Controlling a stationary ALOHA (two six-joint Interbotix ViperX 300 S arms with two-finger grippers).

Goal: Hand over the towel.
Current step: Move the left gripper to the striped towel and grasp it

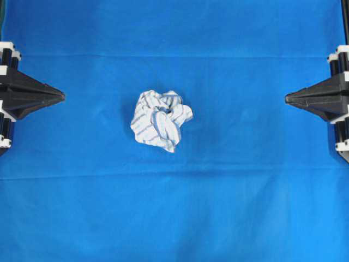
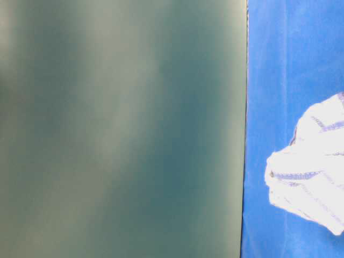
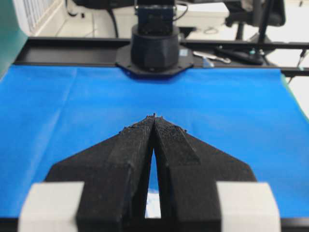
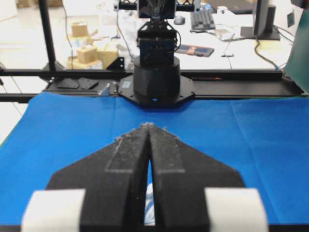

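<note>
- While both arms sit drawn back at the side edges, the towel (image 1: 161, 120) lies crumpled in a loose ball on the blue sheet (image 1: 174, 218), a little left of the middle in the overhead view.
- Left gripper (image 1: 61, 97): fingers pressed together to a point, holding nothing, tip aimed toward the towel.
- Right gripper (image 1: 288, 99): fingers likewise pressed together and empty, pointing back across the sheet.
- Both tips and the towel lie nearly on one line across the sheet, the towel slightly nearer the bottom of the overhead view than that line.
- Nearer arm: the left, by my reading, so it seems the likelier one to pick up first; the right is well apart from the cloth.
- Long axis: none to speak of. The bundle is roughly round, with folds peaking near its centre.
- Judgement: whichever arm goes must spread its fingers first and come down onto a raised fold.
</note>
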